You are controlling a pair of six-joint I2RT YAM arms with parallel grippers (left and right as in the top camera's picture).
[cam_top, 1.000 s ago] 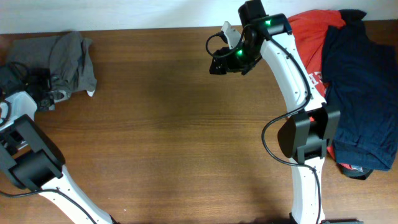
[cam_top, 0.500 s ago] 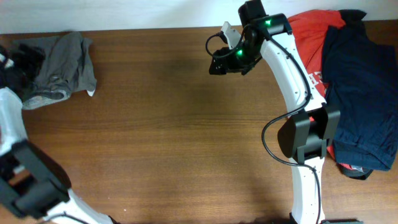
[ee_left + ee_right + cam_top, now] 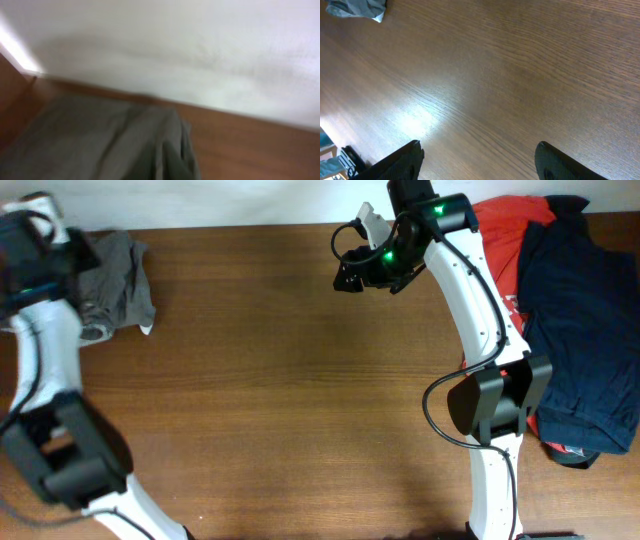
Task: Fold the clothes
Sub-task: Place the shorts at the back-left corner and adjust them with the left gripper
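The clothes, a crumpled pair of grey-khaki shorts, lie in the back left corner of the table. They fill the blurred lower part of the left wrist view and show as a small grey scrap in the right wrist view. My left gripper hovers at the shorts' left edge. It is blurred from above, and its fingers show at the bottom of its own wrist view. My right gripper hangs at the back middle, open over bare wood, far from the shorts.
A red printed T-shirt and a dark navy garment lie heaped at the right end of the table. A white wall runs along the table's back edge. Brown wood stretches between the two arms.
My left arm has swung from the table's left edge up to the back left corner beside the shorts. The right gripper has shifted slightly toward the back and opened a little wider.
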